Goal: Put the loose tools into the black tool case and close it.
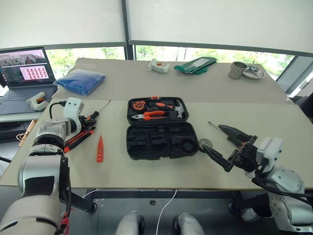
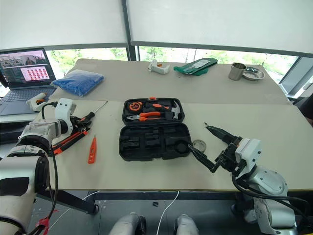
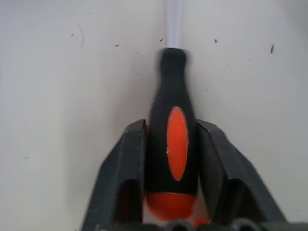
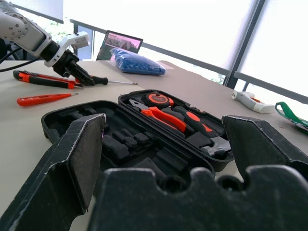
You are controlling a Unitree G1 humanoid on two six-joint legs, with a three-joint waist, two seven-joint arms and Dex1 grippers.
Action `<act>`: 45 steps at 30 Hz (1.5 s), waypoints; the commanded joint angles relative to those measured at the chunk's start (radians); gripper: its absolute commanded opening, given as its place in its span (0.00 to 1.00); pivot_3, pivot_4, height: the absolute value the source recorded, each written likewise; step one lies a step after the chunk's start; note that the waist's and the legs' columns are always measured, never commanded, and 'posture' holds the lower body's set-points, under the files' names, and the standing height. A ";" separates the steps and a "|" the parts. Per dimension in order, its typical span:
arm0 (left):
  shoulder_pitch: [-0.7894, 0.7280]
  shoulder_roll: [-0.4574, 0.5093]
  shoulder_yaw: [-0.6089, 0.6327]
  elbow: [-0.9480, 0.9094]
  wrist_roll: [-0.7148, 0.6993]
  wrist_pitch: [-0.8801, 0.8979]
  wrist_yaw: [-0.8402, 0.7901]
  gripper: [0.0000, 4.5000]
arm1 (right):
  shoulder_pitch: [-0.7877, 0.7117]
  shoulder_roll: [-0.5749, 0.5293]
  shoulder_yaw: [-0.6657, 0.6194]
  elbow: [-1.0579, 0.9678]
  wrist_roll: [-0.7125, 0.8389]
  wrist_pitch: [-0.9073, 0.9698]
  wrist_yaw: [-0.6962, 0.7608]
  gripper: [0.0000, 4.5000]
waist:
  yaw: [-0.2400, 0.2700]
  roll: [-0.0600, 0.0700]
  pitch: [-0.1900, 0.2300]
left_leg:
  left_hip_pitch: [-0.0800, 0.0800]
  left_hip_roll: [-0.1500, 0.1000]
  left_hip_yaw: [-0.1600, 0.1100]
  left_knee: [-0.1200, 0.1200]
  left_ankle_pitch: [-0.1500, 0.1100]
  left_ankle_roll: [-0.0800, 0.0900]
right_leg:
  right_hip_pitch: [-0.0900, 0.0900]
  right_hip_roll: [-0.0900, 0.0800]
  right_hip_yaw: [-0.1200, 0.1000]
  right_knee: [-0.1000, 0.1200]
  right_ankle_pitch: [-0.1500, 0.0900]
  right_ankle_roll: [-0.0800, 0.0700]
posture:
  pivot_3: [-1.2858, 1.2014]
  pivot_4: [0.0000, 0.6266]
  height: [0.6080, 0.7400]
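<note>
The left gripper [image 3: 172,163] has its two black fingers [image 3: 126,163] closed against the fat orange-and-black handle of a screwdriver [image 3: 173,130], whose thin steel shaft runs on away from it over the table [image 1: 234,105]; the tool lies at the left of the table. The handle looks stiff, light and rubbery, so it should hold without slipping; the shaft would be too thin and smooth to take, and a grip near the handle's middle should keep it from tipping. Just near of it lie the utility knife [image 1: 78,139] and, further right, the small orange tester pen [image 1: 100,149], both light and flat. The open black case [image 1: 161,128] sits at the centre. The right gripper [image 1: 222,144] hovers wide open and empty at the case's right, a small tape roll [image 1: 205,144] just beside it.
</note>
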 commanded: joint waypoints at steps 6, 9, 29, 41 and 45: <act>0.011 0.009 0.067 -0.085 -0.042 -0.398 -0.252 0.20 | -0.022 -0.039 -0.047 -0.001 0.006 -0.026 0.032 1.00 | 0.000 -0.002 0.001 | -0.001 0.000 0.000 0.000 0.000 0.000 | -0.001 0.000 0.000 0.000 0.004 -0.006 | 0.52 0.24 1.00; 0.026 -0.007 -0.019 -0.168 -0.001 -0.548 -0.460 0.20 | -0.044 -0.069 -0.076 0.038 0.022 -0.030 0.065 1.00 | 0.003 -0.002 0.001 | -0.002 0.000 0.002 0.001 -0.001 0.001 | -0.001 0.000 0.000 -0.001 0.004 -0.006 | 0.52 0.24 1.00; 0.019 -0.197 -0.339 -0.274 0.255 -0.687 -0.444 0.20 | -0.162 -0.203 -0.092 0.245 0.007 -0.015 0.258 1.00 | 0.001 -0.002 0.001 | -0.004 -0.001 0.003 0.005 -0.001 0.005 | -0.001 -0.001 0.001 -0.001 0.006 -0.004 | 0.52 0.24 1.00; 0.034 -0.157 -0.347 -0.285 0.274 -0.641 -0.450 0.20 | -0.126 -0.198 -0.097 0.231 0.011 -0.011 0.249 1.00 | -0.002 -0.002 0.001 | -0.003 0.000 0.003 0.006 0.000 0.006 | -0.001 -0.001 0.002 0.000 0.006 -0.002 | 0.52 0.24 1.00; 0.043 -0.147 -0.354 -0.289 0.277 -0.654 -0.480 0.20 | -0.123 -0.196 -0.095 0.232 0.012 -0.011 0.251 1.00 | -0.002 -0.002 0.001 | -0.003 0.000 0.003 0.006 0.000 0.006 | -0.001 -0.001 0.002 0.000 0.007 -0.002 | 0.52 0.24 1.00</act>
